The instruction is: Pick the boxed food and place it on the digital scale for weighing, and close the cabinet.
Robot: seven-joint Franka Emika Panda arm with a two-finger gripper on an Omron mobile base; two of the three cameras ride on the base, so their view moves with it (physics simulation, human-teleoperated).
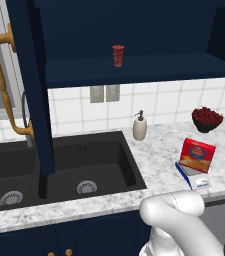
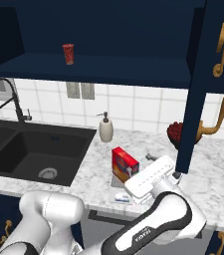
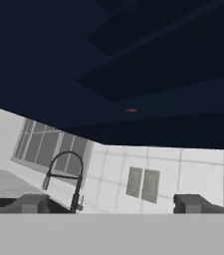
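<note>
Above the black sink (image 1: pixel 59 170), the navy cabinet door with curved brass handle (image 1: pixel 31 85) stands open. Right of the sink, your flat red cardboard box (image 1: pixel 197 155) sits on the blue-edged grey scale (image 1: pixel 190 176), on the marble tabletop (image 1: pixel 154 150). Fingers (image 3: pixel 29 203) apart, empty. Placing looks done; next, push both doors shut.

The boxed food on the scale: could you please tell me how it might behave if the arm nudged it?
The boxed food stands upright and leaning on the digital scale, so a nudge near its top would probably tip it. It looks like thin cardboard, likely light and fairly stiff. Its flat faces suggest it would slide or topple, not roll.
</note>
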